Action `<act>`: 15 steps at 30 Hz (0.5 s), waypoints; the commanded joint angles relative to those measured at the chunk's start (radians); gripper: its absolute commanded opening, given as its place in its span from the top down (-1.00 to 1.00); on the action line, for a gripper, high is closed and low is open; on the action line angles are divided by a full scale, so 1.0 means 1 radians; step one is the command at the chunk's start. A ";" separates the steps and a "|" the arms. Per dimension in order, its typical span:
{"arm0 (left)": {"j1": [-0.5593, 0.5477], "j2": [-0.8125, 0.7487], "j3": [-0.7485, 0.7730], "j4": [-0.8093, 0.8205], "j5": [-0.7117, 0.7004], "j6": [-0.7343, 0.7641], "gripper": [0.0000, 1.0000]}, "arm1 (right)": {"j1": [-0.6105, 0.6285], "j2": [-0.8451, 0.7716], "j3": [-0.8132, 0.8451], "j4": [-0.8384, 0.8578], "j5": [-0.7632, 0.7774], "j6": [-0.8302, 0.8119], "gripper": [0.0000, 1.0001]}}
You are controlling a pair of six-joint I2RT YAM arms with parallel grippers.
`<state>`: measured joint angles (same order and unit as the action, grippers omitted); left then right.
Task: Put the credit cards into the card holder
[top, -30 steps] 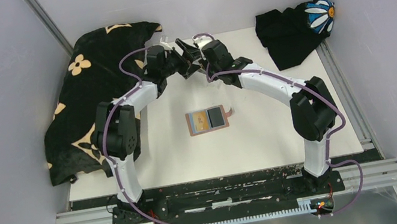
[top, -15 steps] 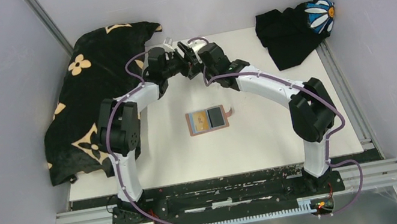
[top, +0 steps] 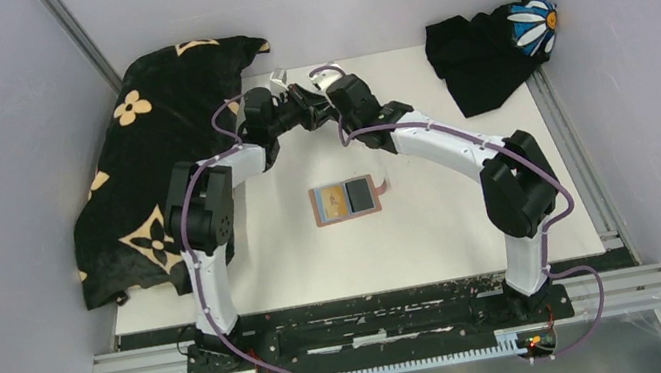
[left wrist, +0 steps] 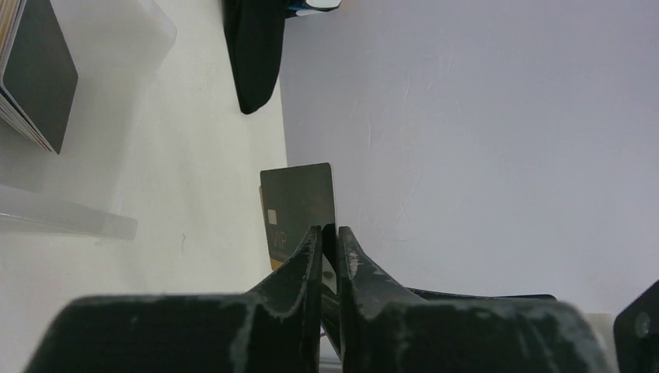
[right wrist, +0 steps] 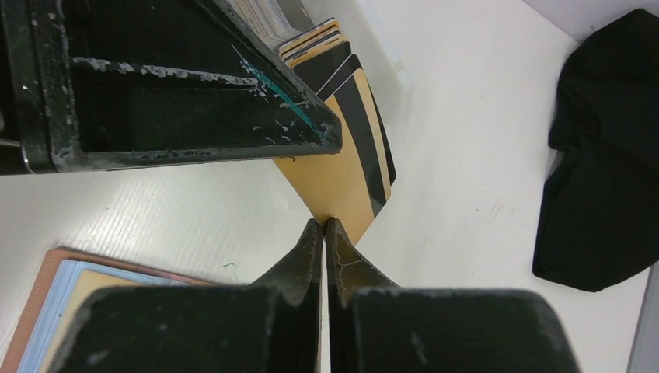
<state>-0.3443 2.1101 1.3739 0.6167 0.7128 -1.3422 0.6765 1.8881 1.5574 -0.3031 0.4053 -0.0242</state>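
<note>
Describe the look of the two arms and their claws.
The left arm and right arm are white tubes with bulky black joints; a purple cable runs along each. The left claw and right claw are black, with scuffed, chipped paint.

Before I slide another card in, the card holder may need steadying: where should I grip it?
Pinch the bare tan border on the card holder at its left short edge, coming in low from the left. It lies open and flat with cards covering its middle, so only that leather margin looks free. The jaws would probably need to slip under it.
</note>
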 commanded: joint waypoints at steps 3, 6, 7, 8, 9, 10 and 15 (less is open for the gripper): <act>-0.008 0.057 -0.020 0.218 0.063 -0.145 0.91 | 0.010 -0.015 0.017 0.078 0.030 -0.007 0.98; -0.008 0.066 -0.023 0.237 0.059 -0.155 0.94 | 0.009 -0.009 0.016 0.081 0.048 -0.008 0.98; -0.007 0.064 -0.024 0.232 0.055 -0.145 0.94 | 0.009 -0.008 0.015 0.083 0.058 -0.007 0.98; -0.008 0.060 -0.024 0.212 0.047 -0.127 0.94 | 0.010 -0.008 0.016 0.085 0.069 -0.007 0.96; -0.008 0.053 -0.021 0.183 0.037 -0.096 0.94 | 0.010 -0.007 0.015 0.085 0.077 -0.006 0.90; -0.008 0.045 -0.016 0.144 0.030 -0.051 0.94 | 0.009 -0.006 0.015 0.085 0.085 -0.006 0.80; -0.010 0.009 0.005 -0.046 -0.023 0.105 0.94 | 0.008 -0.007 0.016 0.087 0.101 0.001 0.34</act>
<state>-0.3450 2.1666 1.3525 0.6933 0.7097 -1.3830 0.6800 1.8938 1.5570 -0.2913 0.4751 -0.0303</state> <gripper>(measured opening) 0.129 0.282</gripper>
